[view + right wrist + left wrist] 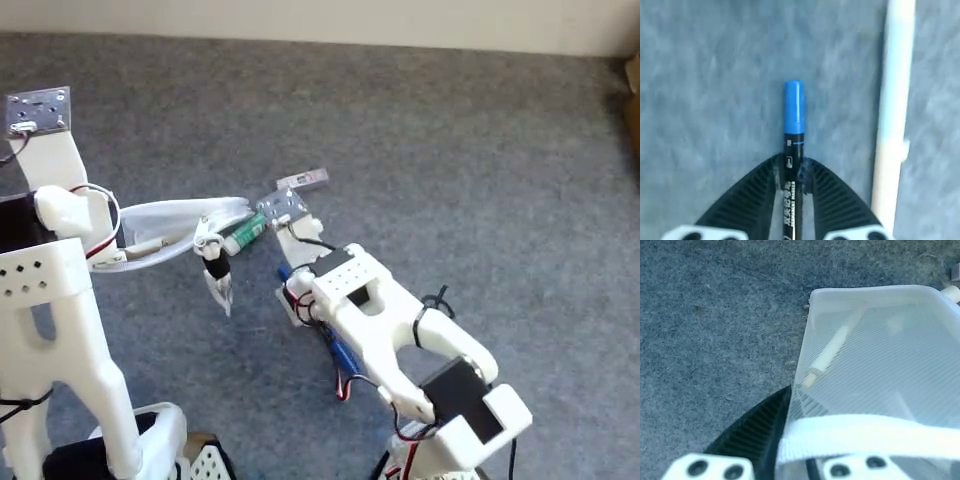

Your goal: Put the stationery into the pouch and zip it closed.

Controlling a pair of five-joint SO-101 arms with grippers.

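The pouch [875, 355] runs off the picture's edge, its contents pale blurs behind mesh. The blue marker [793, 115] and the white stick [895, 100] are each cut off

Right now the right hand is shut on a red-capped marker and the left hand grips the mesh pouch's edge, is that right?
Not quite. The marker in the right hand has a blue cap, not red; the right wrist view shows it. The rest is correct: the left hand grips the mesh pouch at its edge.
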